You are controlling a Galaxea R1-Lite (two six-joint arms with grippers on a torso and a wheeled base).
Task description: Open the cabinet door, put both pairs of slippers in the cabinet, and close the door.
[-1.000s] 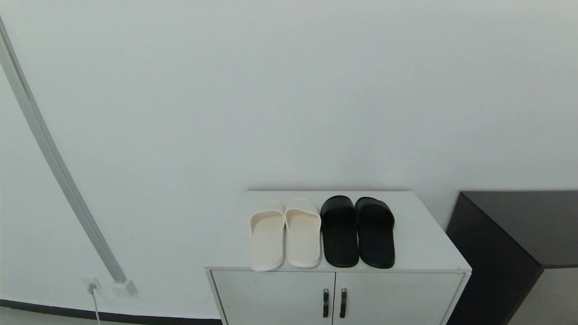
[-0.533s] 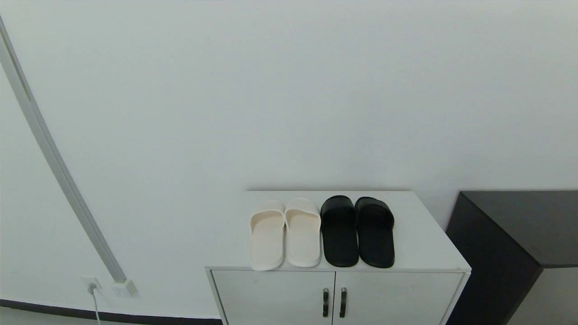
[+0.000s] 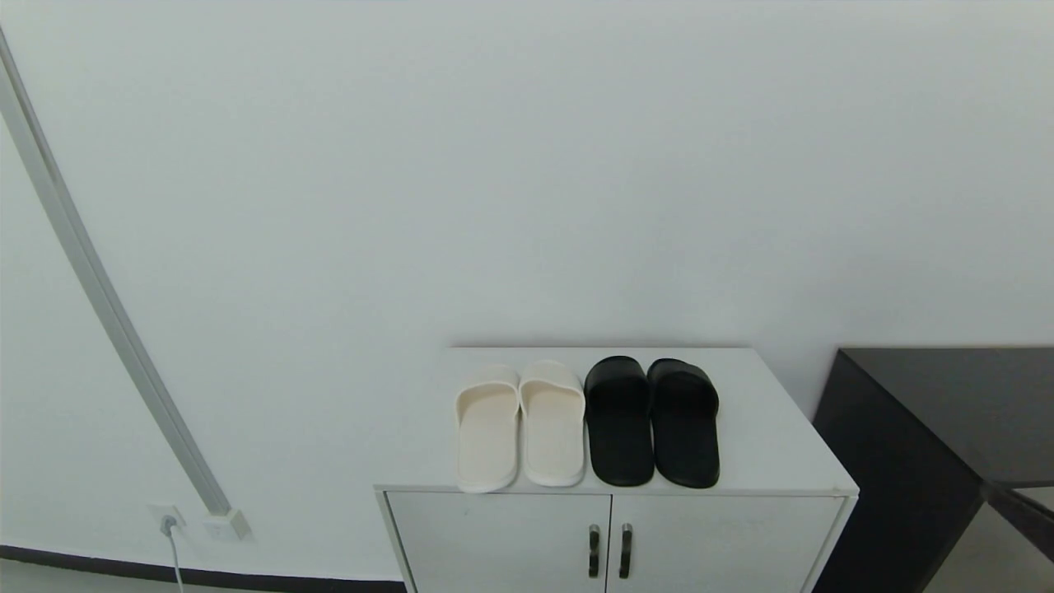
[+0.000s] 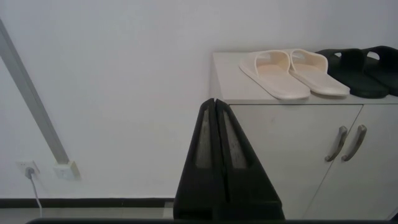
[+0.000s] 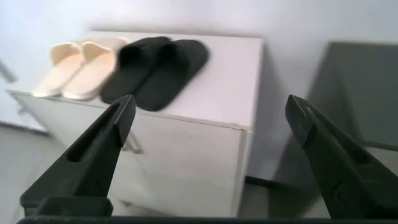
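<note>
Both doors (image 3: pixel 494 539) of the white cabinet (image 3: pixel 766 428) are shut, and the cream slippers (image 3: pixel 519 428) and black slippers (image 3: pixel 650 424) lie side by side on its top, heels at the front edge. The right gripper (image 5: pixel 210 102) hangs before the cabinet with fingers spread wide; the left gripper (image 4: pixel 214 102), off to the cabinet's left, has its fingers pressed together. My worry is the handles (image 3: pixel 594 550): slim, curved, metal-looking, set just beside each other, so a finger could hook the wrong one or slip off. The slippers look like soft, matte moulded foam, easily nudged over the edge
</note>
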